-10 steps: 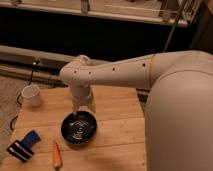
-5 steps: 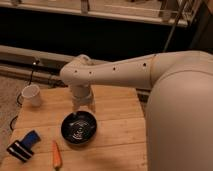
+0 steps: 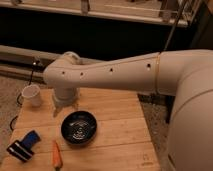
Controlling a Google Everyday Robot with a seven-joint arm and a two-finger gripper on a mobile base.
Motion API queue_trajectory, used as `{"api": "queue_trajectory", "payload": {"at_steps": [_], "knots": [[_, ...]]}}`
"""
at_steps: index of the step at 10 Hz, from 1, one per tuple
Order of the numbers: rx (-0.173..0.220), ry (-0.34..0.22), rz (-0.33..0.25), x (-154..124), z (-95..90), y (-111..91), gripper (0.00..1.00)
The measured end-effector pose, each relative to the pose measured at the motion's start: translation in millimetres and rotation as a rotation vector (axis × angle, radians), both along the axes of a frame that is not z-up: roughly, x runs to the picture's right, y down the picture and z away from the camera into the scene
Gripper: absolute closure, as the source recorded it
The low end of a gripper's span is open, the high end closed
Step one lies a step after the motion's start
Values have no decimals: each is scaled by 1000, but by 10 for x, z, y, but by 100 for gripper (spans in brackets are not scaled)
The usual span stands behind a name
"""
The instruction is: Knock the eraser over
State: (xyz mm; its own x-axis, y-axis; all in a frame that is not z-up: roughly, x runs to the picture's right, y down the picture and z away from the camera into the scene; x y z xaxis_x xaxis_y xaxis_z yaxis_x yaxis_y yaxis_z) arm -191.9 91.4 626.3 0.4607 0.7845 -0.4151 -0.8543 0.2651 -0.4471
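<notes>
The eraser point(image 3: 18, 150), a small black bar with thin white stripes, lies at the front left of the wooden table point(image 3: 120, 115). A small blue block point(image 3: 31, 139) lies against its far side. My gripper point(image 3: 64, 110) hangs from the white arm over the table's left middle, just behind the dark bowl point(image 3: 79, 128) and well behind and to the right of the eraser. It holds nothing that I can see.
An orange carrot point(image 3: 56, 153) lies at the front, left of the bowl. A white cup point(image 3: 31, 95) stands at the table's back left corner. My white arm point(image 3: 130, 72) spans the view from the right. A dark shelf runs behind the table.
</notes>
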Motion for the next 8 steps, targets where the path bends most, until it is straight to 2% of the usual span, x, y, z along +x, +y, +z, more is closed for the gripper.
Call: {"api": "queue_trajectory", "payload": {"at_steps": [1, 2, 3, 6, 8], "knots": [[45, -80, -60, -179, -218, 62, 35], [85, -127, -115, -308, -383, 132, 35], [114, -149, -156, -385, -496, 189, 35], [209, -170, -300, -757, -881, 412, 35], [256, -171, -380, -1066, -1111, 510, 35]]}}
